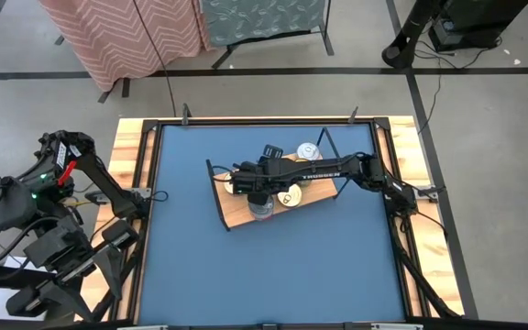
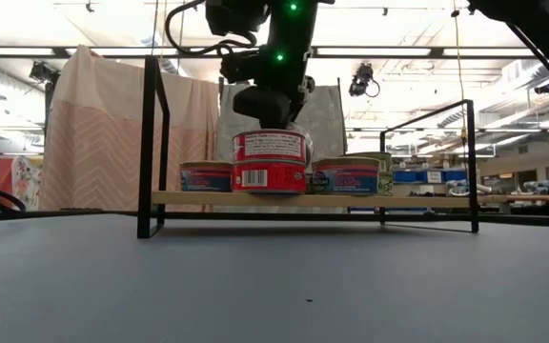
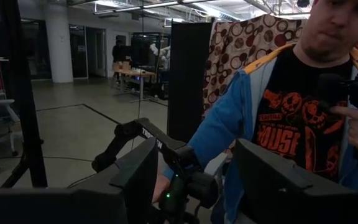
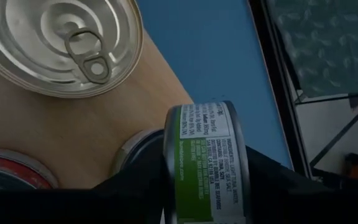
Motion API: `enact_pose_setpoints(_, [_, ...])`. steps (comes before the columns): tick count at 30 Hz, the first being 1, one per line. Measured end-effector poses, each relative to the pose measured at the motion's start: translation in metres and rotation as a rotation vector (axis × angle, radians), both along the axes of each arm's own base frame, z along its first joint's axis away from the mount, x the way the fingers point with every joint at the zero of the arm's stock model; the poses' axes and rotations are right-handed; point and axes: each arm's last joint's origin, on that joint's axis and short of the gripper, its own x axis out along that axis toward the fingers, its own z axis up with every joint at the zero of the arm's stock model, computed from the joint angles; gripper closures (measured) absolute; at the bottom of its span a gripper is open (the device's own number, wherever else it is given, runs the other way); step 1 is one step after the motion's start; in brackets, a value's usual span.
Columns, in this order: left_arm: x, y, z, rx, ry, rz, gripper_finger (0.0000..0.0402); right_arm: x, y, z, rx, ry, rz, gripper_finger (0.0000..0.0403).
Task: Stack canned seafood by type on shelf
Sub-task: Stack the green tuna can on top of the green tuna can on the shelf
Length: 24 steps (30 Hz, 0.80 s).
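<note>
Right gripper (image 4: pixel 207 199), hanging over the shelf (image 1: pixel 236 215), clasps a green-labelled tin (image 4: pixel 207 165) by its rim, on edge, above a red-labelled stack (image 2: pixel 270 160). Judging by looks, the tin is rigid, smooth and fairly heavy; grip across the two flat ends. Left gripper (image 3: pixel 194 186) waits open, off the table.

The shelf (image 1: pixel 236 213) sits slantwise near the middle of my bench (image 1: pixel 273 275). My right tool (image 1: pixel 257 186) hangs over the shelf's middle, above a two-tin stack (image 2: pixel 270 160) at its front edge. A single tin (image 2: pixel 206 176) stands left of the stack in the low view, another tin (image 2: pixel 347 176) right of it. My left tool (image 1: pixel 97 299) waits off the bench's left edge, well apart.
</note>
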Motion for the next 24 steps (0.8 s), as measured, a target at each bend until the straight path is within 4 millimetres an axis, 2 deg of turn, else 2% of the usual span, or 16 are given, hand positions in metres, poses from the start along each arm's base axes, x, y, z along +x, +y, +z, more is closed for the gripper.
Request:
enact_pose_setpoints(9, [-0.0005, -0.0004, 0.0, 0.002, -0.002, -0.022, 0.0184, 0.0004, 0.0069, -0.0005, 0.059, 0.006, 0.038, 0.0224])
enact_pose_setpoints(13, [-0.0006, -0.0005, -0.0001, 0.002, -0.002, -0.027, 0.0184, 0.0005, 0.008, -0.0011, 0.116, -0.003, 0.034, 0.0206])
enact_pose_setpoints(24, [-0.0069, -0.0041, -0.0001, 0.003, -0.004, -0.054, 0.0184, 0.0007, 0.0084, -0.0016, 0.13, -0.013, 0.021, 0.0152])
